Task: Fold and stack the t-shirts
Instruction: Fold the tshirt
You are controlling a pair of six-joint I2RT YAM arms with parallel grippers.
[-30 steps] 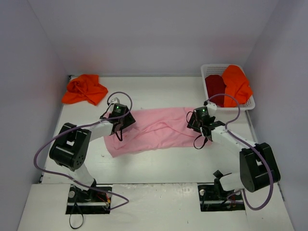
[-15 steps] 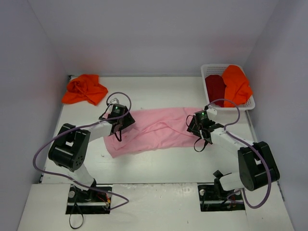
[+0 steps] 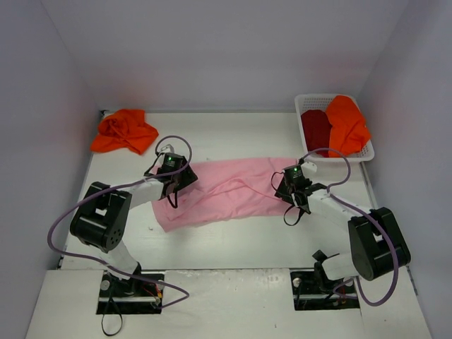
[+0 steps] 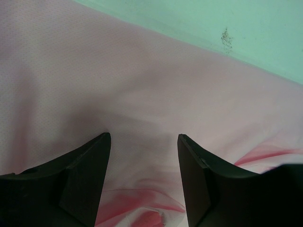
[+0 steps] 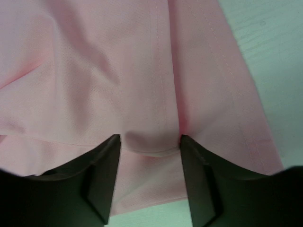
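one light pink t-shirt (image 3: 226, 192) lies spread flat across the middle of the table (image 3: 233, 244), reaching from one arm to the other. the left gripper (image 4: 144, 137) is down on its left end, fingers spread with smooth cloth between them. the right gripper (image 5: 150, 142) is down on its right end near the hem, fingers apart around a small raised pucker of cloth. a crumpled orange t-shirt (image 3: 123, 131) sits far left. a dark red t-shirt (image 3: 315, 126) and a second orange t-shirt (image 3: 347, 123) lie in the basket (image 3: 318, 97), far right.
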